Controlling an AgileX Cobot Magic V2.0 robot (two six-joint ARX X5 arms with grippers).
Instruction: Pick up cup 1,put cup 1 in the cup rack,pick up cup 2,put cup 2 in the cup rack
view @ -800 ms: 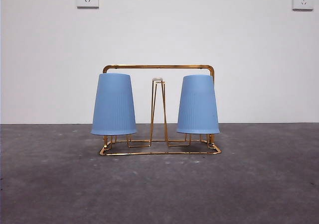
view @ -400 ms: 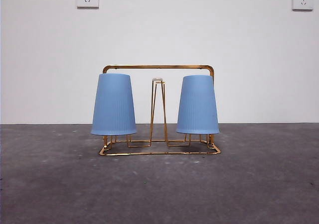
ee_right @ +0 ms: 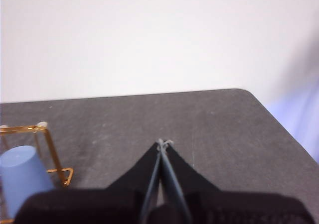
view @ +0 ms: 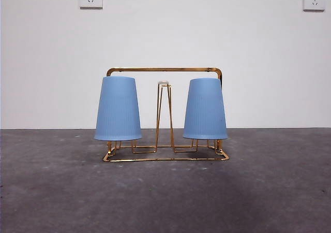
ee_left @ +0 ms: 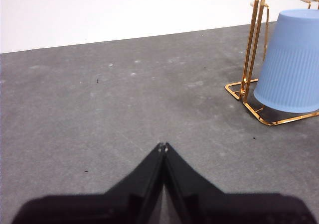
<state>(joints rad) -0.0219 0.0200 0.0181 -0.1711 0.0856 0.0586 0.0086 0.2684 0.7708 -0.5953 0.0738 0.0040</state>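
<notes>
Cups: I saw both blue cups point(view: 118, 108) point(view: 205, 108) upside down on the cup rack point(view: 164, 70), centre frame.
Hands: left hand point(ee_left: 163, 147) and right hand point(ee_right: 161, 143) were closed, empty, well apart from the rack.

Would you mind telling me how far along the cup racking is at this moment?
It looks finished. Both blue cups, one and the other, sit upside down on the cup rack. Nothing is in hand: the left tool and right tool are shut and empty, away from the rack. Nothing appears left.
</notes>
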